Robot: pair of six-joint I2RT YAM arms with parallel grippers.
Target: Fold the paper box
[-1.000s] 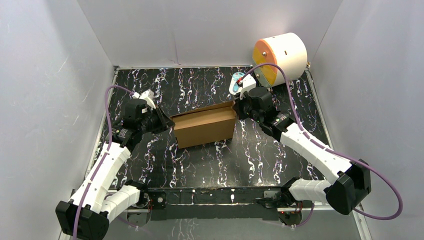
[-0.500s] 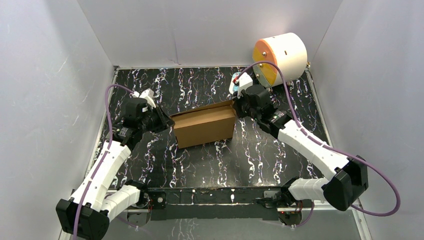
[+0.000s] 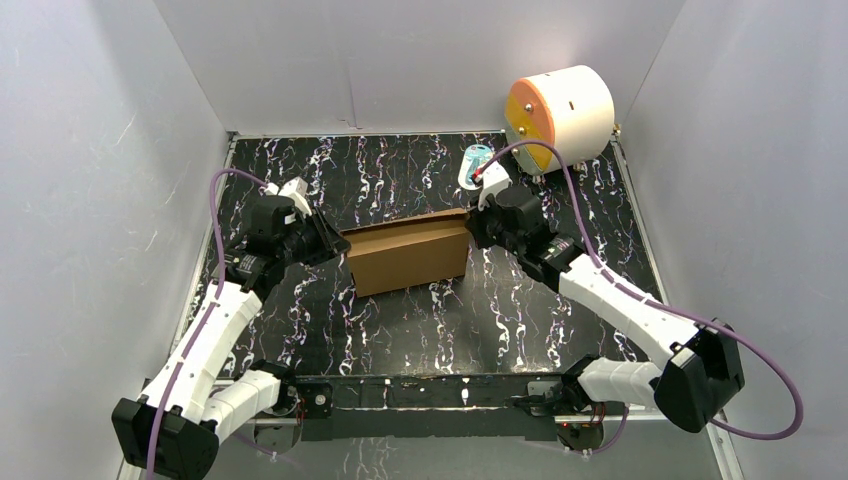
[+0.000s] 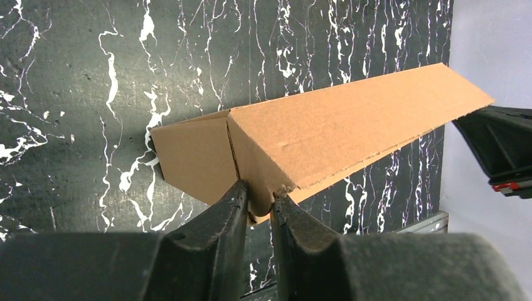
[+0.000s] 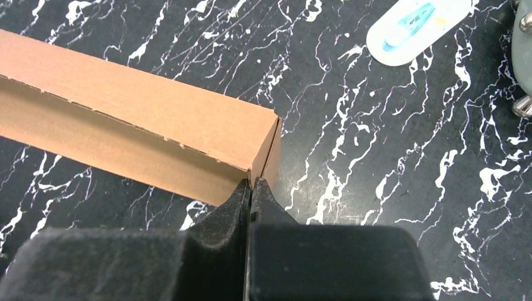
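The paper box (image 3: 408,255) is a long brown cardboard box lying mid-table, its top panel sloping. My left gripper (image 3: 335,243) is at its left end. In the left wrist view the fingers (image 4: 237,199) sit close on a small rounded tab of the paper box (image 4: 326,128). My right gripper (image 3: 470,224) is at the right end. In the right wrist view its fingertips (image 5: 252,183) are pressed together on the corner seam of the paper box (image 5: 144,119); whether cardboard lies between them is hard to see.
A white-and-orange cylinder (image 3: 560,115) stands at the back right corner. A small white-and-blue packet (image 3: 475,160) lies just behind the right gripper, also seen as the packet (image 5: 417,26). White walls close in the black marbled table (image 3: 420,320) on three sides.
The right gripper has shifted a little nearer and lower, uncovering the packet. The box's top panel has dropped flatter. The left arm has barely moved.
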